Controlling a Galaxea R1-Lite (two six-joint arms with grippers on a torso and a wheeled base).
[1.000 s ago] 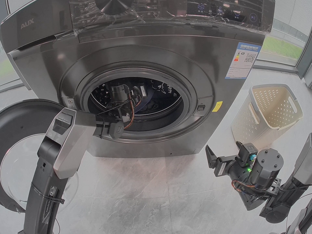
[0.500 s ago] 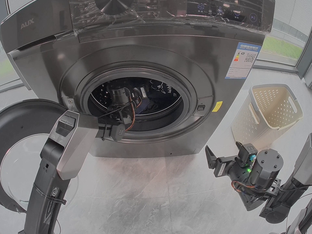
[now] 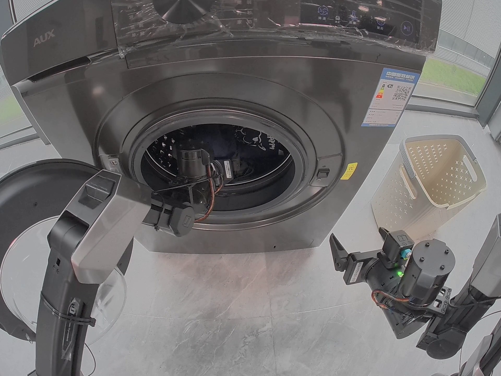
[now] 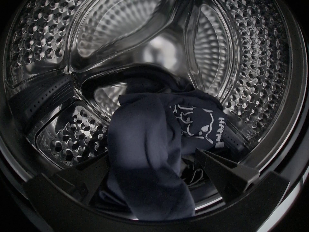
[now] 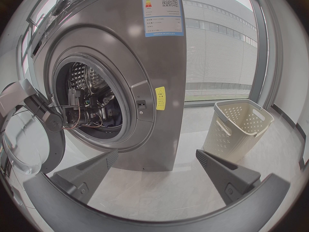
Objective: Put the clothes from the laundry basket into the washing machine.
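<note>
The grey washing machine (image 3: 250, 79) stands beside the cream laundry basket (image 3: 396, 204) on the floor. In its drum (image 4: 251, 49), a crumpled navy garment (image 4: 148, 145) with white print lies between the released left hand (image 4: 151, 157). The right hand (image 5: 157, 152) hangs unclenched.

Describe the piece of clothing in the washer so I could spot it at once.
Find the big grey front-loading washing machine, then look into its shiny perforated drum. A crumpled dark navy garment is heaped low near the opening. Its soft folds and white doodle-like print set it apart from the bare metal around it.
</note>
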